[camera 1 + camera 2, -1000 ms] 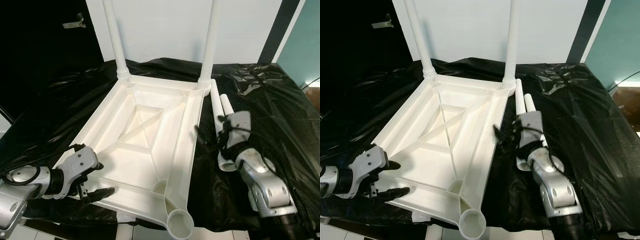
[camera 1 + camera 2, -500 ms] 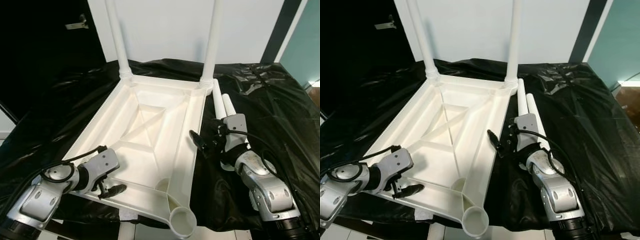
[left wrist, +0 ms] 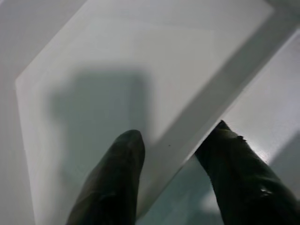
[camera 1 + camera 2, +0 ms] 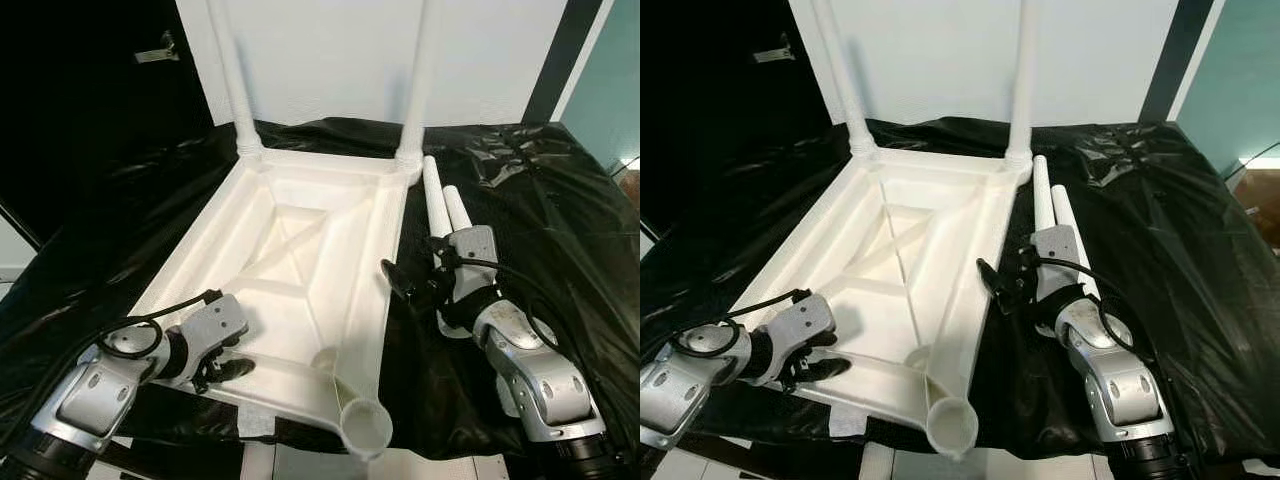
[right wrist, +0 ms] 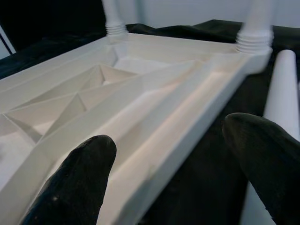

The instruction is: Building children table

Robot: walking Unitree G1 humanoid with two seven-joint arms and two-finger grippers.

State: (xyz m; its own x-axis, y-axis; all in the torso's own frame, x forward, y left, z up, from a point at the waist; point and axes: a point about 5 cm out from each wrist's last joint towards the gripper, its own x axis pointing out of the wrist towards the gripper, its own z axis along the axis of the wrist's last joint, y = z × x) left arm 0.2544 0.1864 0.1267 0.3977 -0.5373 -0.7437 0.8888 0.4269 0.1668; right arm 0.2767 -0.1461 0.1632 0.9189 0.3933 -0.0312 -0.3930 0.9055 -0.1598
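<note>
Tabletop (image 4: 290, 270), white plastic, lies upside down on black plastic sheeting (image 4: 520, 200), ribbed underside facing up. Two white legs (image 4: 232, 75) stand upright in the far corner sockets. Near-right corner socket (image 4: 365, 425) is empty and open, hanging past the sheeting's near edge. Two loose white legs (image 4: 435, 205) lie side by side on the sheeting just right of the tabletop, running away from the robot.

Left gripper (image 4: 232, 368) sits at the tabletop's near-left edge; in the left wrist view its black fingers (image 3: 117, 173) are parted on either side of a white rim of the tabletop, one finger over the panel, the other beyond the rim; cannot tell whether they press it.

Right gripper (image 4: 400, 285) hovers beside the tabletop's right side rail, near the loose legs. In the right wrist view its fingers (image 5: 75, 178) are spread wide, holding nothing, with the right rail between and beyond them and one loose leg (image 5: 281, 79) at the side.

White wall (image 4: 330, 50) behind, dark door (image 4: 90, 100) at far left.
</note>
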